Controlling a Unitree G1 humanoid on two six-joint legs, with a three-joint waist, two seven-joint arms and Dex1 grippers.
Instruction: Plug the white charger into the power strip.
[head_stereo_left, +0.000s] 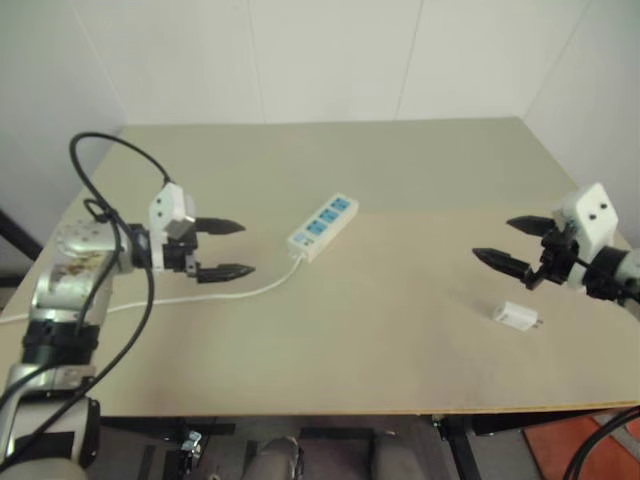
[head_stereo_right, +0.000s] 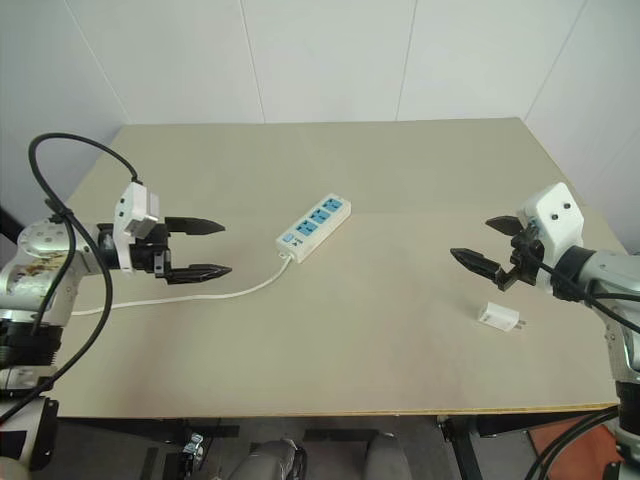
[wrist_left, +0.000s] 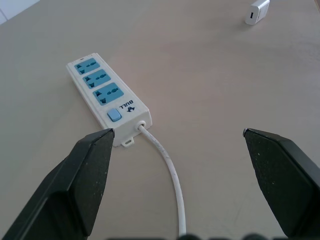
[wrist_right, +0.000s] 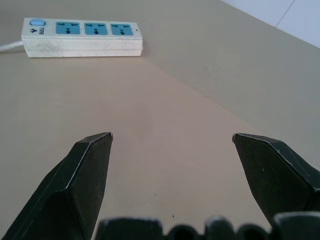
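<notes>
Nearest the front edge of the table (head_stereo_left: 330, 380), on the right side, the white charger (head_stereo_left: 517, 316) is seen lying flat, its prongs pointing right toward that edge. Just beyond and slightly right of it, the right gripper (head_stereo_left: 510, 243) is held above the surface with its 2 black fingers spread wide and nothing between them; it is not touching the charger. On the left, the left gripper (head_stereo_left: 222, 249) is likewise released and empty, aimed toward the middle of the table. A white cord (head_stereo_left: 240, 293) is trailed from below that gripper to the near end of the power strip (head_stereo_left: 323, 227), which is set diagonally near the table's middle, well apart from the charger, with its 3 blue socket faces upward and the blue switch at the cord end. The step in hand is judged to be the left gripper's grasp of the power strip, not yet begun. It would be done well if the left gripper were lowered over the strip's body, closed across its 2 long sides with the sockets left free, and the strip were steadied by the left gripper before insertion.
</notes>
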